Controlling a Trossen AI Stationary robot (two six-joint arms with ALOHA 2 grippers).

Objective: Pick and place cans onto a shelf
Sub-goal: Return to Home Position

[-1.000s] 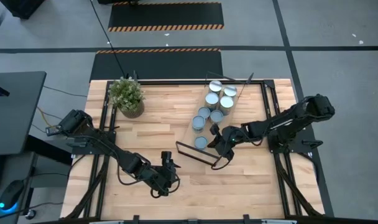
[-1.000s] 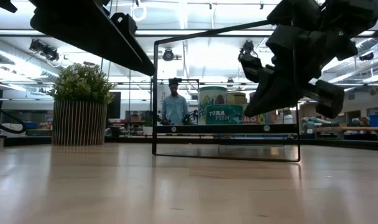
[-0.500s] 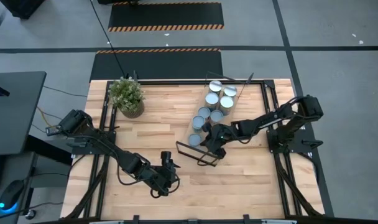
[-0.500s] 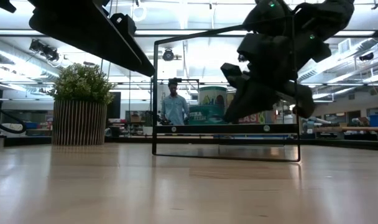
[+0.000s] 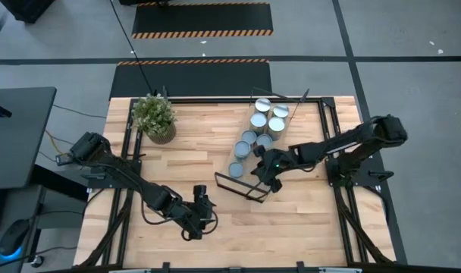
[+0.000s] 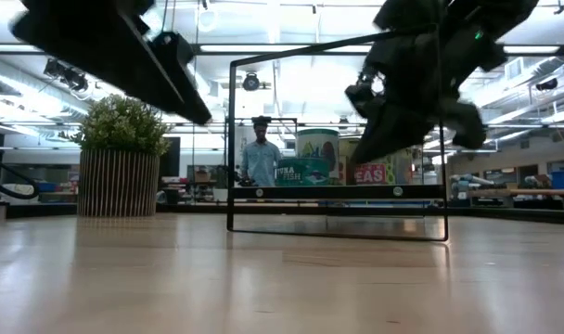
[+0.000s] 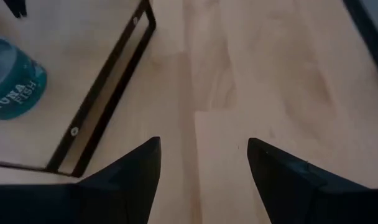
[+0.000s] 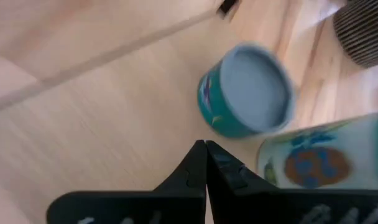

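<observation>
Right gripper (image 5: 267, 173), fingers together and empty, hangs over the near end of the shelf (image 5: 242, 185), where all visible cans (image 5: 258, 133) stand; left gripper (image 5: 201, 214), fingers apart, rests near-left; placing seems done, only homing left.

Free: bare tabletop (image 5: 204, 155) between plant (image 5: 156, 117) and shelf (image 5: 239, 187) | Blocked: cans (image 5: 259, 129) crowd shelf; right gripper (image 5: 267, 171) above its near end | left gripper (image 5: 202, 199) near front edge

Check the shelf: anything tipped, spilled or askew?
Nothing stands out. The cans all stand upright on the shelf, the tuna can apart from the cluster. The shelf sits diagonally on the table, but flat.
</observation>
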